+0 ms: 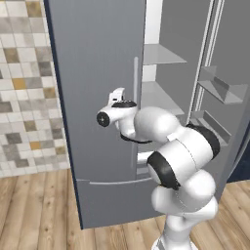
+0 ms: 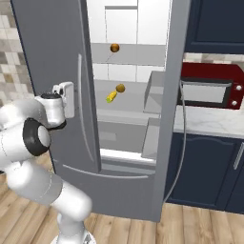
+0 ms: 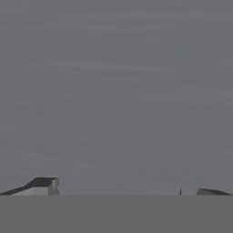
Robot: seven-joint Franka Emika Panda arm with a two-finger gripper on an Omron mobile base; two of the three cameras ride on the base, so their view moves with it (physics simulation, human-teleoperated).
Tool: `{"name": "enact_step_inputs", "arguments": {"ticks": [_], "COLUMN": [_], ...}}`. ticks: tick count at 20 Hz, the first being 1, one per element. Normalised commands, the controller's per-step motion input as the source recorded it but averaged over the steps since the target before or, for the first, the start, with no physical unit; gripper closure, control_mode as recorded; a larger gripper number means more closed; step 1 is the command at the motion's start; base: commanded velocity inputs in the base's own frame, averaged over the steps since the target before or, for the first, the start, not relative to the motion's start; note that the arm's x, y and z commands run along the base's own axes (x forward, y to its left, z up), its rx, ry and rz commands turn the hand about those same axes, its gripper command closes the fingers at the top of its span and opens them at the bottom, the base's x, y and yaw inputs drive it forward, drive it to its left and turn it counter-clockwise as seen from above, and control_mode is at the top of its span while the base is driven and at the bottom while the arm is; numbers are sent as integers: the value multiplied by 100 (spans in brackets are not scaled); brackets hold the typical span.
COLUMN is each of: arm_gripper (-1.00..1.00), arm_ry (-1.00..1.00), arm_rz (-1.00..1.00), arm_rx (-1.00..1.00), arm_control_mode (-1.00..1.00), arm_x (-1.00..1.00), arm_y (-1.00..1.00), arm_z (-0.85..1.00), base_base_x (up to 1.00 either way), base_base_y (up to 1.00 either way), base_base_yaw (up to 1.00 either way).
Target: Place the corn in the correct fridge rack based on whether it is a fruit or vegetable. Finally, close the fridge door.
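Pincer (image 3: 120,193), fingers spread and empty, faces your slightly ajar left fridge door (image 2: 52,71); corn (image 2: 111,97) lies on the fridge rack (image 2: 128,102), brown ball (image 2: 120,88) at its 1 o'clock.

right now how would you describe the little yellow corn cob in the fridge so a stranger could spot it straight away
Look into the open tall grey fridge, at the wide pale grey shelf below the thinner upper one. The small yellow corn cob with a green tip lies there beside a small brown round ball. It is long and yellow, while both balls, one on each shelf, are round and brown.
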Motion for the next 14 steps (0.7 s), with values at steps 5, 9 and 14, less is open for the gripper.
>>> {"name": "enact_step_inputs", "arguments": {"ticks": [5, 9, 14], "arm_gripper": [-100, -100, -100], "arm_ry": [-5, -2, 0], "arm_rz": [0, 1, 1], "arm_rx": [0, 0, 0], "arm_control_mode": [-100, -100, -100], "arm_x": [76, 73, 73], "arm_y": [0, 0, 0], "arm_z": [-1, -8, -23], "base_base_x": [0, 0, 0], "base_base_y": [0, 0, 0], "base_base_yaw": [0, 0, 0]}}
